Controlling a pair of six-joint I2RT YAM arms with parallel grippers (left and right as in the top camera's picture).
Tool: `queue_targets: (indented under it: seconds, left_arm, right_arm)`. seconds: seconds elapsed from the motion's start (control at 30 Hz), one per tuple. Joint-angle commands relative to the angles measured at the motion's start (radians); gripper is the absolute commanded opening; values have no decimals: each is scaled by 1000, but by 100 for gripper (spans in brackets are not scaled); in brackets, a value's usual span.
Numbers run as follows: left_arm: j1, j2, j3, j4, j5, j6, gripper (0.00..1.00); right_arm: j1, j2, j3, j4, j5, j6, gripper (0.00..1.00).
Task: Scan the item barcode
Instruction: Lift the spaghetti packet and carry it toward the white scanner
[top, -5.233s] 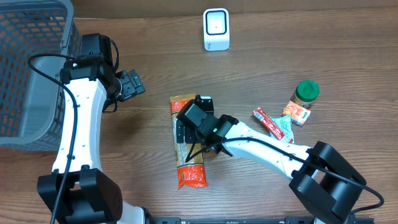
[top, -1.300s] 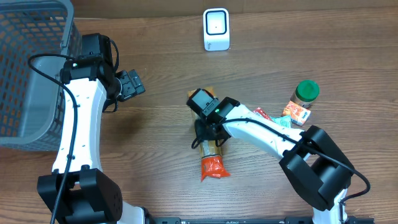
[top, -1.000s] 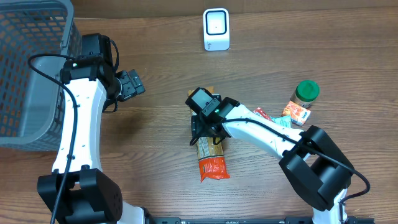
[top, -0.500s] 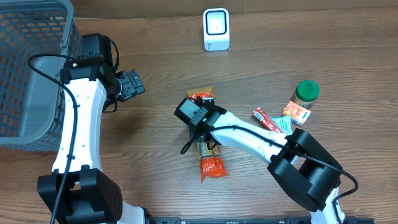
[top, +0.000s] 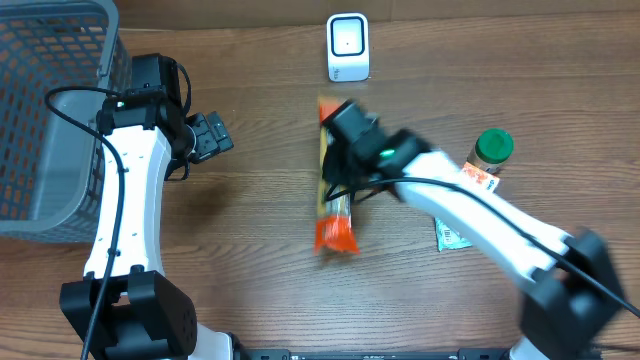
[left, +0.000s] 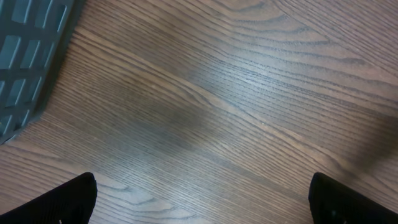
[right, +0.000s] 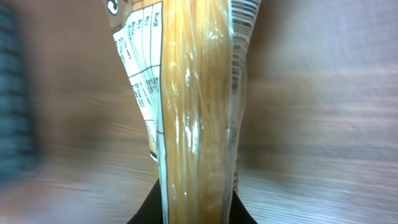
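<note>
While the left gripper (left: 205, 202) gapes, the right gripper (right: 193, 214) pinches the spaghetti packet (right: 193, 106) between its jaws.

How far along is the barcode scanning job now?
Done: the right gripper is shut on the long orange-ended spaghetti packet. In hand: carrying it, blurred, near the small white box scanner. To do: presenting its barcode to the scanner. The left gripper hangs open, idle.
</note>
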Motion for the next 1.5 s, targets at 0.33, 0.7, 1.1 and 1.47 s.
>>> queue_targets:
  seconds: [0.33, 0.7, 1.1, 1.47]
  left_arm:
    - [-2, -14, 16, 0, -9, 11, 100]
    - [-2, -14, 16, 0, -8, 11, 100]
    - [-2, -14, 16, 0, -9, 11, 100]
    - [-2, -14, 16, 0, -9, 11, 100]
  right_arm:
    - [-102, -179, 28, 397, -21, 647, 4]
    - [-102, -175, 28, 778, 112, 718, 4]
    - [-153, 15, 28, 1187, 68, 744, 4]
    - [-219, 315, 29, 1451, 82, 665, 4]
